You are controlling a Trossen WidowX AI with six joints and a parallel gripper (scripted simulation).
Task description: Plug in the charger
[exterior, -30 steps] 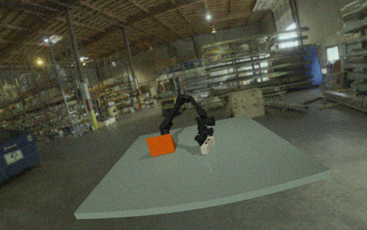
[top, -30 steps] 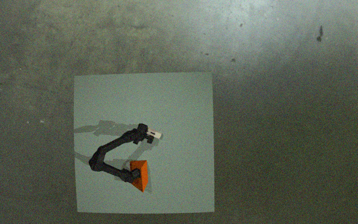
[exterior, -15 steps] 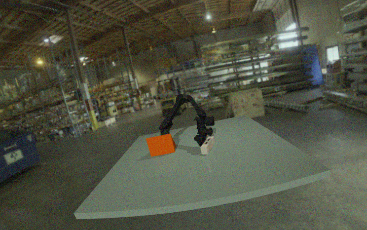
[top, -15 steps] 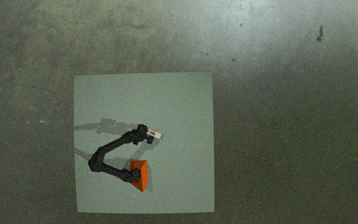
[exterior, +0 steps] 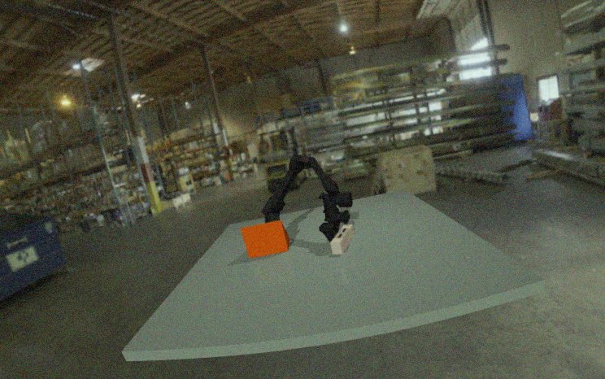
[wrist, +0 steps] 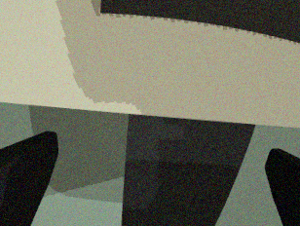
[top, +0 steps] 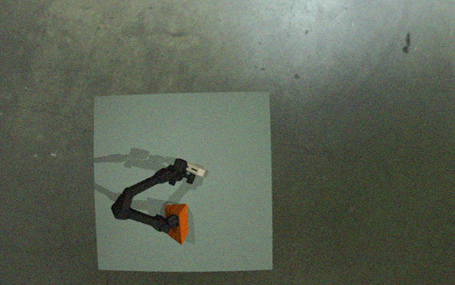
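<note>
Power strip (exterior: 341,238) lies on grey platform (exterior: 402,276) in warehouse, pincer (exterior: 328,232) spread apart.

Power strip (wrist: 162,73) matt cream; platform (exterior: 402,267) smooth

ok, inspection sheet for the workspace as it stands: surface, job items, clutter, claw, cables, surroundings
Surface: pale grey-green platform on a concrete floor.
Job items: cream power strip on the platform, under the claw; a dark block, probably the charger, meets the strip's edge in the wrist view. Which outlet it sits in cannot be told.
Clutter: nothing seen.
Claw: claw open, fingers spread either side of the dark block, holding nothing.
Cables: nothing seen.
Surroundings: orange base block carrying the arm; warehouse racking and a blue bin behind.
</note>
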